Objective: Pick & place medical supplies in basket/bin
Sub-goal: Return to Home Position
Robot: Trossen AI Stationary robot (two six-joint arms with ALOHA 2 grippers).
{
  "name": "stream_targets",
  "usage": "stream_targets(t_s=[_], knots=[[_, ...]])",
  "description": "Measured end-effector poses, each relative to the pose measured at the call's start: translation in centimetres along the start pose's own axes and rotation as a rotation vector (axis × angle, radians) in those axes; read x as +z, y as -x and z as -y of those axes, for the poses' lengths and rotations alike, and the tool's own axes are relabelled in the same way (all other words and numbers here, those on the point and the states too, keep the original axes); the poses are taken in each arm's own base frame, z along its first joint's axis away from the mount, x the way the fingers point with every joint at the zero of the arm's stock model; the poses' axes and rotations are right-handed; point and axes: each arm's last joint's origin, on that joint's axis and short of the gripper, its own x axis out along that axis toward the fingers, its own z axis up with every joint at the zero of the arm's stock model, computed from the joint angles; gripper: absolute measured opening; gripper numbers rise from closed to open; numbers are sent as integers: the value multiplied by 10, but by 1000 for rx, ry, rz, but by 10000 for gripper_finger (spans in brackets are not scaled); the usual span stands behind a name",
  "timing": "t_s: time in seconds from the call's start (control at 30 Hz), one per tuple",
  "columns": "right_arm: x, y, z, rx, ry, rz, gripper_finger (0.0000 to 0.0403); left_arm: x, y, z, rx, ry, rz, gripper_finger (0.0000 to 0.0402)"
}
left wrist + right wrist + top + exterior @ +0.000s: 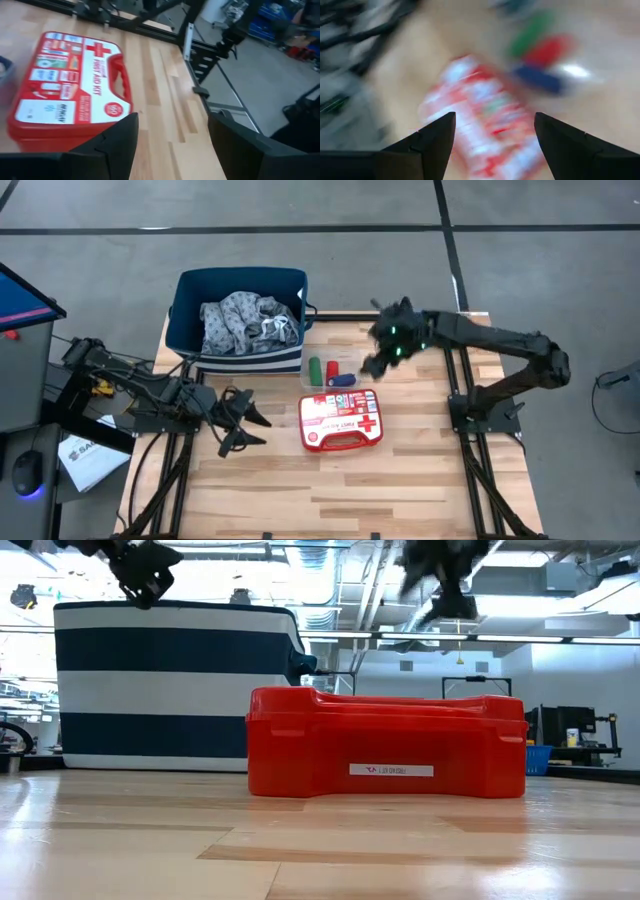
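Inside navy basket (188,305), crumpled grey-white patterned cloth (245,323), 3 cylinders (332,370) beside

floor (560,270): grey, dark seams | tabletop (330,490): light wood planks | ceiling (330,580): exposed ducts, bright lights

Red first-aid case (70,90), lid label reading "FIRST AID KIT", cross sign beside it

cloth (245,323) in basket (190,290), cylinders (332,369) perhaps binned
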Motion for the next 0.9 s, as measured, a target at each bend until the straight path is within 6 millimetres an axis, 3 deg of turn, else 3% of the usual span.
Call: stream_targets(t_s=[0.23, 0.5, 0.6, 0.77, 0.9], knots=[[-46, -14, -94, 436, 141, -97, 266, -2, 0, 6, -24, 40, -4, 232], [-102, -62, -177, 734, 219, -126, 266, -2, 1, 6, -11, 37, 2, 232], [-109, -74, -185, 822, 240, -207, 265, -2, 1, 5, -6, 10, -4, 232], [-84, -56, -179, 916, 279, -118, 261, 0, 0, 0, 113, -96, 42, 232], [-84, -58, -177, 918, 305, -149, 260, 12, 3, -10, 231, -189, 143, 232]])
